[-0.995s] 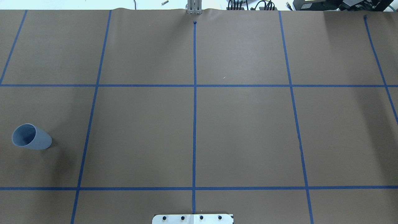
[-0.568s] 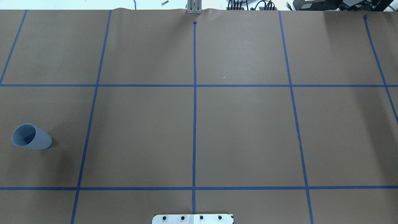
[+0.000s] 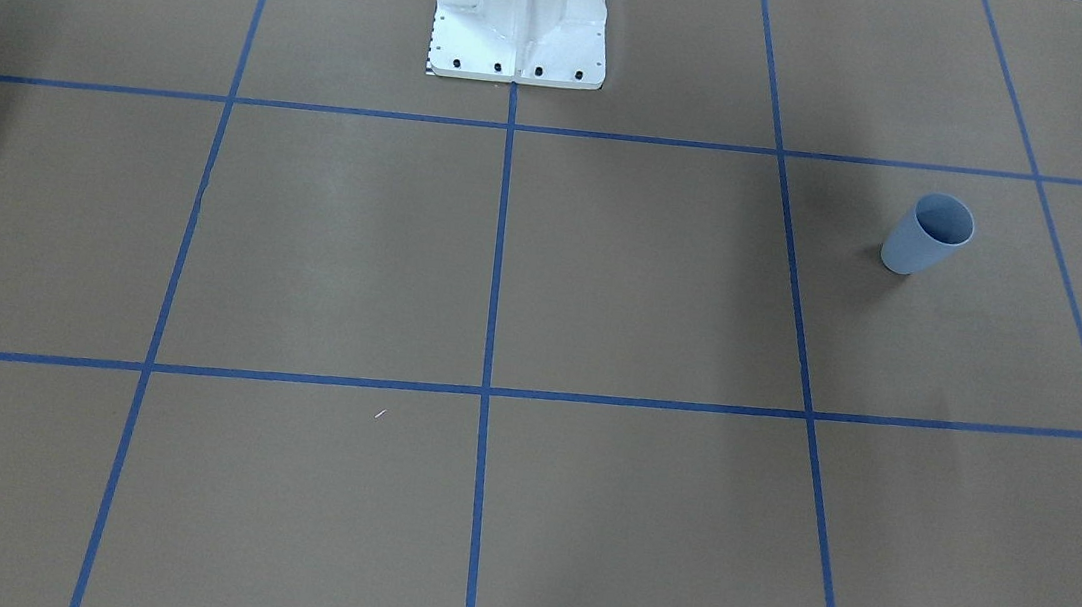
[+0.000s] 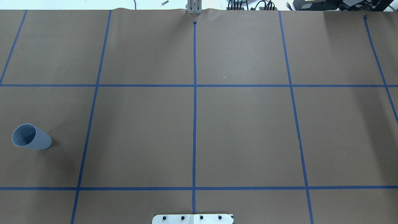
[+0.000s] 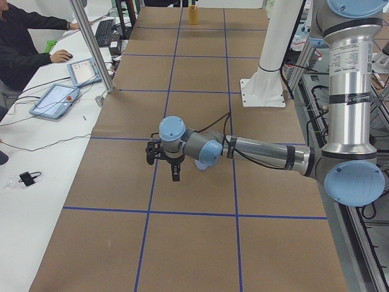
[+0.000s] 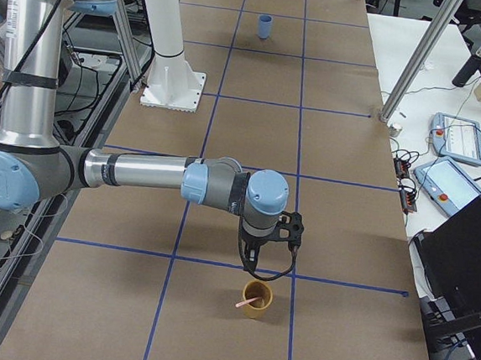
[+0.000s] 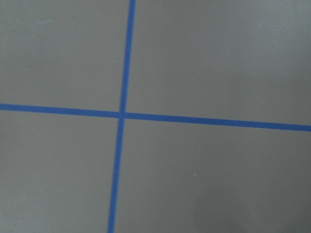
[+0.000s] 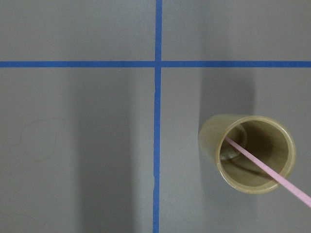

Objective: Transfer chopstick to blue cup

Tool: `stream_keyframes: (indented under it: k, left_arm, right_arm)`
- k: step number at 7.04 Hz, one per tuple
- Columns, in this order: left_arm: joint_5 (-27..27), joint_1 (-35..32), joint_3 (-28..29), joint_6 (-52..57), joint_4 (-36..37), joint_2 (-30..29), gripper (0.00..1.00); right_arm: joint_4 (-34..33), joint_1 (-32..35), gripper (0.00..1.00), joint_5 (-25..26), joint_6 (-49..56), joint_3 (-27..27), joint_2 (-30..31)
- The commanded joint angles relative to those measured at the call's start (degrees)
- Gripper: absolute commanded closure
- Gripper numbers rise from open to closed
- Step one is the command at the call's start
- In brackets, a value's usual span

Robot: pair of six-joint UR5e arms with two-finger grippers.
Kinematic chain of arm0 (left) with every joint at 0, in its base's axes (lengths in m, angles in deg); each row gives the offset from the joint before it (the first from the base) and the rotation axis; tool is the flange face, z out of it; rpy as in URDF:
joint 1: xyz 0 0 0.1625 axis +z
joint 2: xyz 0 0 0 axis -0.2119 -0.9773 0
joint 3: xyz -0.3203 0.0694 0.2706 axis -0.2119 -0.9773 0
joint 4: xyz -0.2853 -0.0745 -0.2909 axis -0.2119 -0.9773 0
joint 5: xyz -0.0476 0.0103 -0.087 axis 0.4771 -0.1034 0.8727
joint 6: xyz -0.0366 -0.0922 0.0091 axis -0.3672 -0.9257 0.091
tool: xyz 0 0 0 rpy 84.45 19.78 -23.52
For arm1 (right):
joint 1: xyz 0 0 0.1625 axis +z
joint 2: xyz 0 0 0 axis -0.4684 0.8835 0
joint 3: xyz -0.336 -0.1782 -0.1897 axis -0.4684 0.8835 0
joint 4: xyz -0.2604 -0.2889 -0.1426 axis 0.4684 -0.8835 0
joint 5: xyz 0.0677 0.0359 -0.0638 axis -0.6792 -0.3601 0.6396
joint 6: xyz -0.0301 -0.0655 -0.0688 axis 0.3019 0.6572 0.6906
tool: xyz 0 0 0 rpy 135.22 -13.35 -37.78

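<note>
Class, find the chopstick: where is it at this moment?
The chopstick leans inside the yellow-brown cup at the table's end on the robot's right, near a blue tape crossing, in the right wrist view.

1. Brown-papered table (image 4: 248,130), gridded with blue tape lines (image 4: 194,124);
2. blue cup (image 4: 31,137) upright at the overhead view's lower left;
3. tan cup (image 8: 252,155) at the right wrist view's lower right;
4. white pedestal base (image 3: 519,30), front view's top centre.
</note>
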Motion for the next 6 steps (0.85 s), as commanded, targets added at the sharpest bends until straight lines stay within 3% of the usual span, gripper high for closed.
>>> stream_keyframes:
  k: [1,2,6]
  left_arm:
    - [-0.1,9.3,-0.6,-17.4,-14.7,2.9,0.02]
    - [-0.3,12.5,-0.6,-18.6,-15.7,3.0,0.02]
    - [-0.3,14.5,-0.6,-18.6,-21.2,7.8,0.02]
  right_arm:
    - [0.0,0.0,0.00,0.1,0.0,0.0,0.2]
    - [0.0,0.0,0.00,0.1,0.0,0.1,0.3]
    - [0.0,0.0,0.00,0.3,0.1,0.2,0.4]
